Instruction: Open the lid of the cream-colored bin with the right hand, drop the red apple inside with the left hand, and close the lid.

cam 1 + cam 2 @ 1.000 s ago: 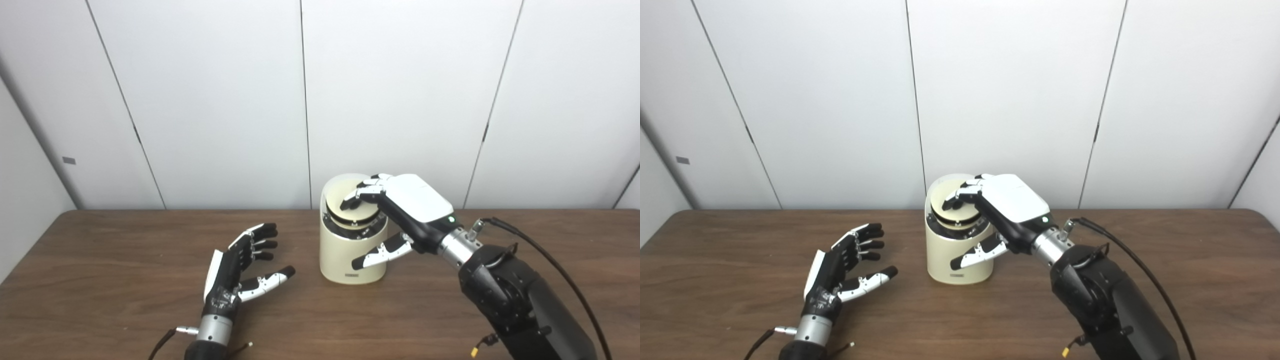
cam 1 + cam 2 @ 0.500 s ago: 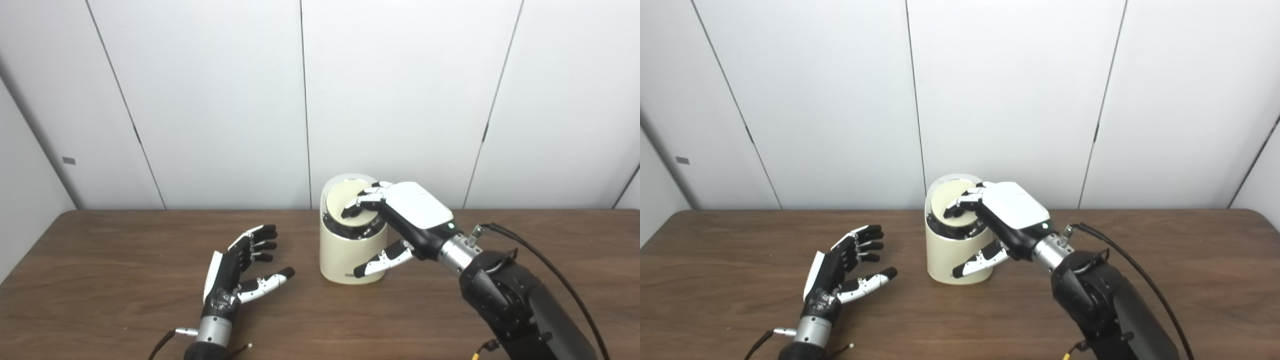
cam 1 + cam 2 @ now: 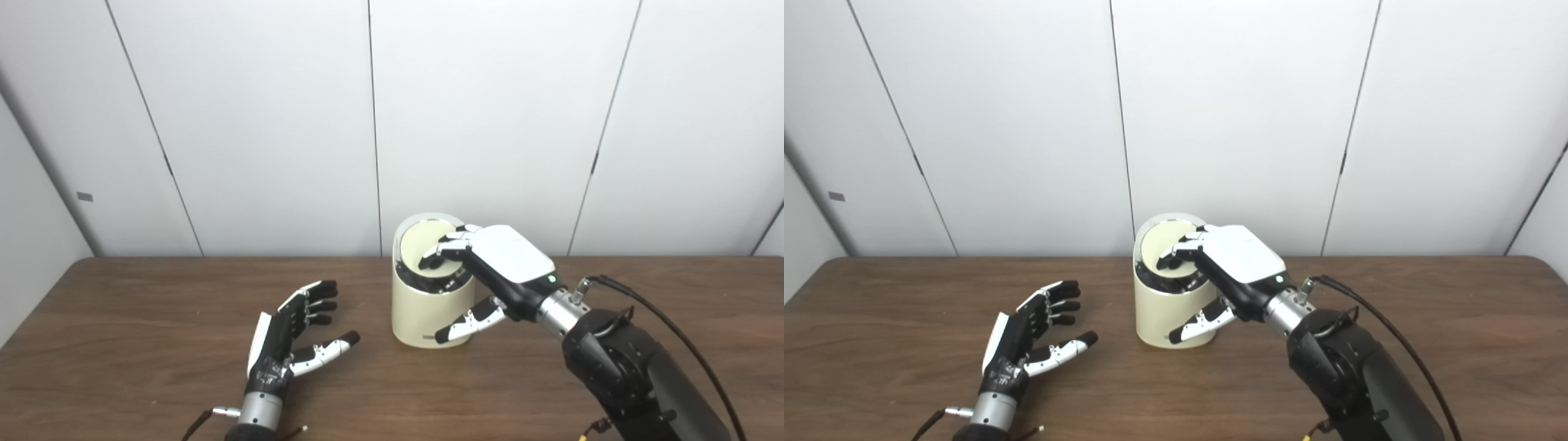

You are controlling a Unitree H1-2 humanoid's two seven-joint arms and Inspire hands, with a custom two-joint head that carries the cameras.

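Left eye view: cream-colored bin [image 3: 422, 312], round lid [image 3: 419, 245] tilted.

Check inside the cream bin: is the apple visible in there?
No apple shows. The cream bin has its lid tilted, with the right hand fingers on it. No gap under the lid shows; lid and hand cover the interior. The left hand is empty.

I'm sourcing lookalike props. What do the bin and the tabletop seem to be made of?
Bin: probably cream plastic or coated metal, smooth with a soft sheen. Tabletop: dark brown wood or wood-look laminate, with visible grain streaks and a low sheen; I cannot tell which.
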